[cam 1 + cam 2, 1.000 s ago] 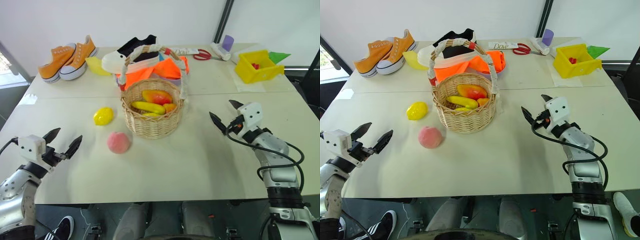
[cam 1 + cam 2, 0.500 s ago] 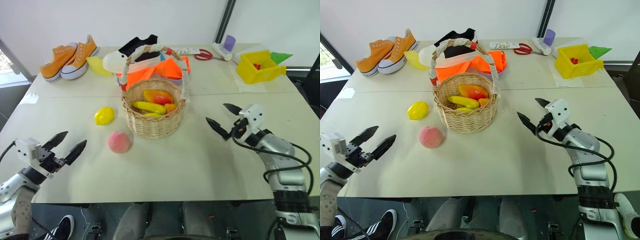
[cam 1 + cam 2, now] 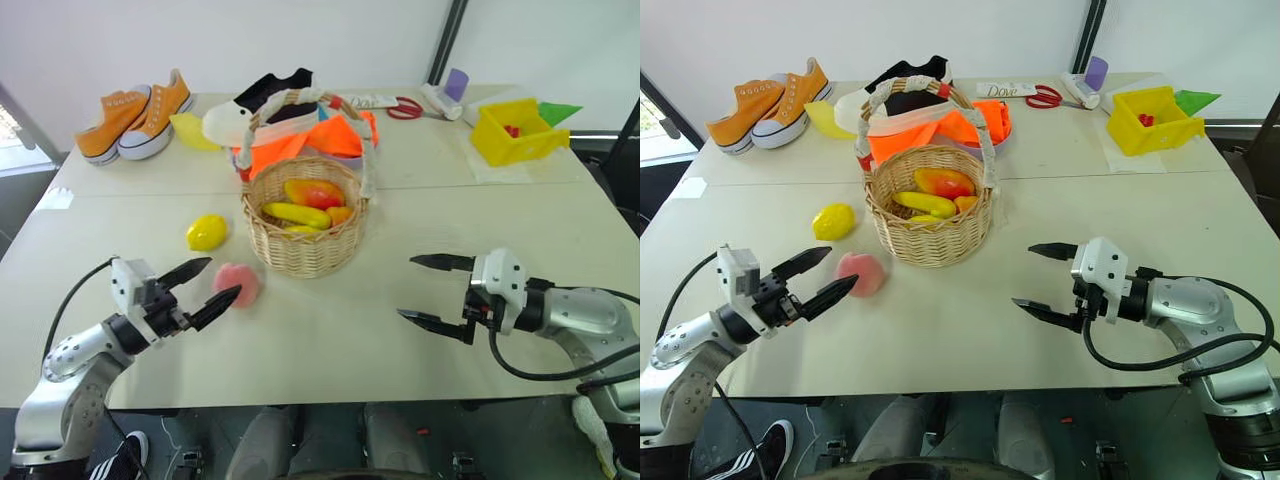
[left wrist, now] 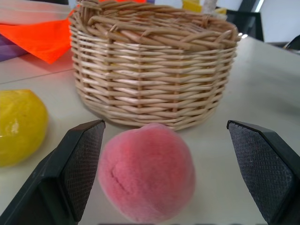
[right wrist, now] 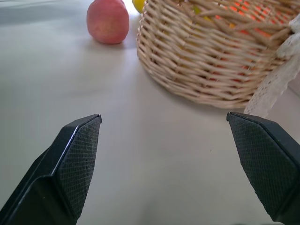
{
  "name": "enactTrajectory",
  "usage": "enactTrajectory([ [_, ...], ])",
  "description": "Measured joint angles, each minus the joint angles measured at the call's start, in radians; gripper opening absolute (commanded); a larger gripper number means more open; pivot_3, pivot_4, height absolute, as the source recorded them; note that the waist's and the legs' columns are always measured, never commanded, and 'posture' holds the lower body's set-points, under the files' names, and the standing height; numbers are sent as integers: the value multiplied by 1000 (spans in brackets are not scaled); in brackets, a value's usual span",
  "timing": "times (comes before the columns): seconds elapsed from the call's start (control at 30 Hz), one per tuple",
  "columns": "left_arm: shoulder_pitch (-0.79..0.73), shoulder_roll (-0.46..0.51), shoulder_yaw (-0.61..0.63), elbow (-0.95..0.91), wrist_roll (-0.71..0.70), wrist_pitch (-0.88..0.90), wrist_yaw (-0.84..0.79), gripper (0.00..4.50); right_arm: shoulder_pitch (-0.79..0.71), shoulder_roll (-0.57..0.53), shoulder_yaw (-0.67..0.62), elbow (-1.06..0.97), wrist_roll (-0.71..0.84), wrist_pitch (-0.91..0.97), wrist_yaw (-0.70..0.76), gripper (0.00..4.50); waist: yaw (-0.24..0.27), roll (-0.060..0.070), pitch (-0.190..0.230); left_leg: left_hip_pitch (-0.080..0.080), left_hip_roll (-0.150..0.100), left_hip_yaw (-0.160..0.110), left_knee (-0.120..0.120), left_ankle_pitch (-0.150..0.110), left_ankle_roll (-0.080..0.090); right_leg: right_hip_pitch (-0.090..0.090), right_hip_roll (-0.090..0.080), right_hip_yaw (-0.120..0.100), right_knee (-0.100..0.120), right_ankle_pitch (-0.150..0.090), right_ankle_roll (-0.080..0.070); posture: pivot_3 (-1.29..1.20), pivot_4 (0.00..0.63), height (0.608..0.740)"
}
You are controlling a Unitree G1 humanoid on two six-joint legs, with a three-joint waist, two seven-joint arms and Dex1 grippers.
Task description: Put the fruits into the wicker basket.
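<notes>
The round pink toy peach (image 3: 238, 283) and glossy yellow lemon (image 3: 207, 232) lie on the table at eight and nine o'clock of the round tan wicker basket (image 3: 304, 235). The left gripper (image 3: 205, 288), fingers spread wide, faces the peach. The right gripper (image 3: 430, 290), fingers likewise apart, hangs at five o'clock of the basket.

The round tan woven wicker basket (image 3: 304, 228) stands upright on the table, holding toy fruit. The round pink peach (image 3: 240, 283) and the bright yellow lemon (image 3: 207, 232) lie outside, just beside it.

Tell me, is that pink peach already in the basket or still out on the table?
Out. The peach lies on the table beside the wicker basket, in front of the open left gripper.
</notes>
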Motion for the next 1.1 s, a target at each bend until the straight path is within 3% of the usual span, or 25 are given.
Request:
enactTrajectory([
  [0.53, -101, -27, -150, 84, 154, 7, 54, 4500, -20, 30, 29, 1, -36, -12, -31, 4470, 21, 0, 0, -2, 0, 0, 0, 0, 1, -2, 0, -1, -2, 0, 1, 0, 150, 740],
  [0.7, -104, -28, -174, 105, 173, -20, 36, 3163, -26, 38, 33, 11, -44, -24, -35, 4500, 21, 0, 0, -2, 0, 0, 0, 0, 1, -2, 0, -1, -2, 1, 1, 0, 150, 740],
  [0.83, -101, -35, -173, 111, 172, -39, 37, 3163, -26, 41, 33, 20, -48, -29, -43, 4500, 21, 0, 0, -2, 0, 0, 1, 0, 1, -2, 0, -1, -1, 1, 1, 0, 150, 740],
  [0.93, -90, -35, -145, 101, 120, -17, 21, 3163, -27, 41, 33, 20, -48, -30, -46, 4500, 20, 0, 0, -2, 0, 0, 1, 0, 1, -2, 0, -1, -1, 1, 1, 0, 150, 740],
  [1.1, -110, 15, -13, -45, -148, 129, -6, 3163, -26, 62, 7, 23, -35, -40, -69, 4500, 22, -1, 1, -3, 0, -1, 1, 0, 1, -4, 1, -1, -1, 1, 1, 0, 150, 740],
])
